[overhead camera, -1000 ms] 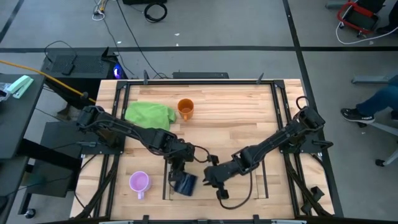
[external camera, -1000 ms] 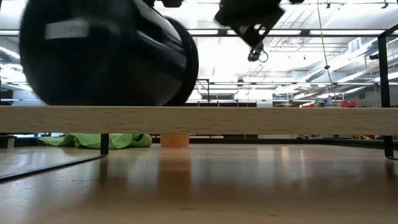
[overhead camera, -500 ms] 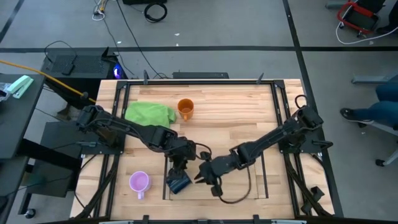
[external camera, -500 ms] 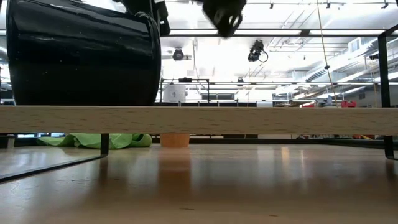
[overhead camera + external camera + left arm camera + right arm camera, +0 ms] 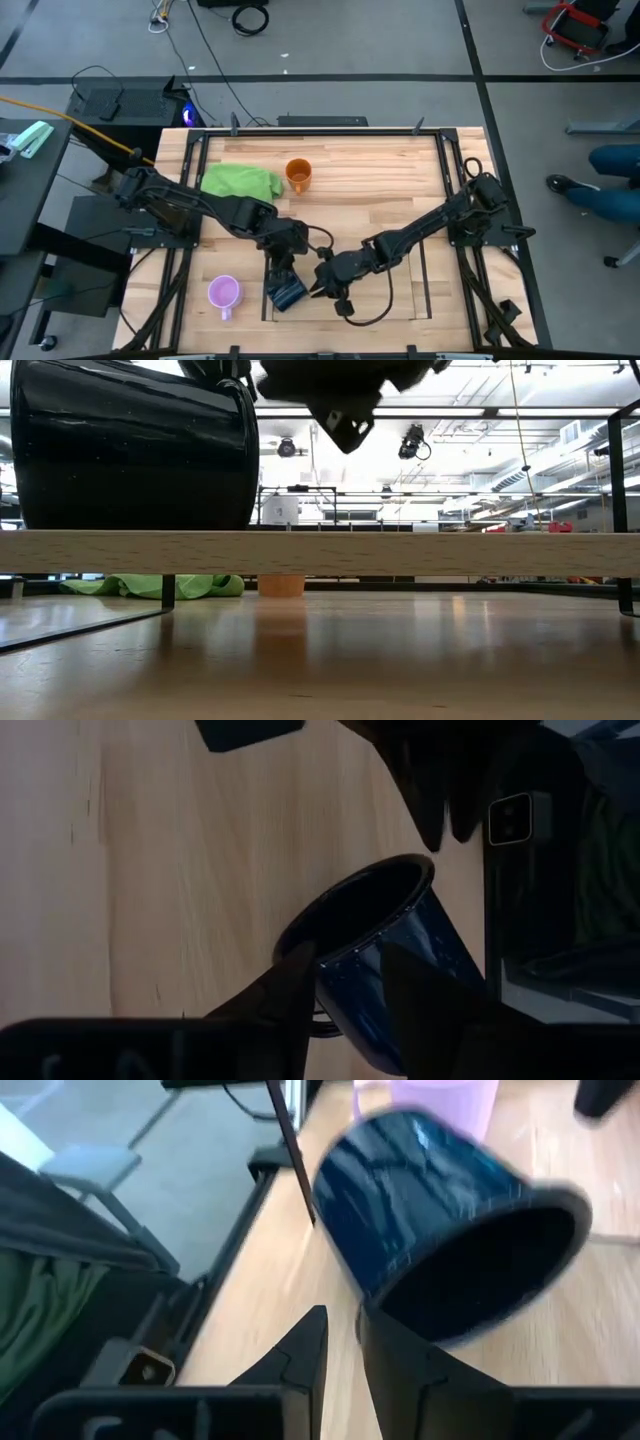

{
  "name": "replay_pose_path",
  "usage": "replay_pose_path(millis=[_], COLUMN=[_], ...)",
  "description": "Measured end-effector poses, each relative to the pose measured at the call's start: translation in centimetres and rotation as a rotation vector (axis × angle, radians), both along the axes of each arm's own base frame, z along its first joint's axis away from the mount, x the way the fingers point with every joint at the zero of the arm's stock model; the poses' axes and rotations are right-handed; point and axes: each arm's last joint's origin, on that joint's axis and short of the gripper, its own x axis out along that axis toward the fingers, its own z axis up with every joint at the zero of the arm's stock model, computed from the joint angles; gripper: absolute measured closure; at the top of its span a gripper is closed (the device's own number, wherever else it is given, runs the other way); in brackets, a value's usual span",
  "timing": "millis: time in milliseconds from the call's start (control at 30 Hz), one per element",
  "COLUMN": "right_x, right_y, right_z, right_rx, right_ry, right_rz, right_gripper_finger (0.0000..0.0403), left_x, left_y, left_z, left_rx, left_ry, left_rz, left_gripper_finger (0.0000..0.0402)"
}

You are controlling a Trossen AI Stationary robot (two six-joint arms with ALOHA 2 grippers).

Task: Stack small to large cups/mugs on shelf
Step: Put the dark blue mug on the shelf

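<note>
Currently the black mug lies on its side on the shelf floor at its left end. Left gripper fingers hover above it, slightly spread. Right gripper hovers beside, fingers nearly together, empty. Glossy enamel looks stiff, light, likely slippery; pinch the rim wall.

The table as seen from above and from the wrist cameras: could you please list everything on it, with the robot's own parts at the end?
black mug: one, black with a glossy dark blue sheen, on the shelf's wooden floor at its left end.
light purple mug: one, near left of the table, outside the shelf.
orange mug: one, far side of the table.
green cloth: one, beside the orange mug.
shelf: one, light wood floor, near centre.
left gripper: fingers above the black mug, none inside.
right gripper: beside the black mug's mouth, holding nothing.
</note>
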Motion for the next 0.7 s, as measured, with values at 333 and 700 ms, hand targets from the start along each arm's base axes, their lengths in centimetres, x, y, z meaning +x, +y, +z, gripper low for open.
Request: replay_pose_path(millis=[333,700], right_x=[0.4,0.7], right_y=[-0.6,-1.2], right_z=[-0.2,-0.1], right_rx=[0.003,0.065], right_ry=[-0.001,0.012], right_rz=[-0.008,0.006], right_gripper_finger=[0.0306,0.0268], left_x=[-0.1,-0.1], left_y=[0.0,0.0], left_z=[0.1,0.1], left_rx=[-0.002,-0.001], left_ry=[-0.001,-0.003], left_rz=[0.005,0.003], left_gripper_finger=[0.0282,0.0283])
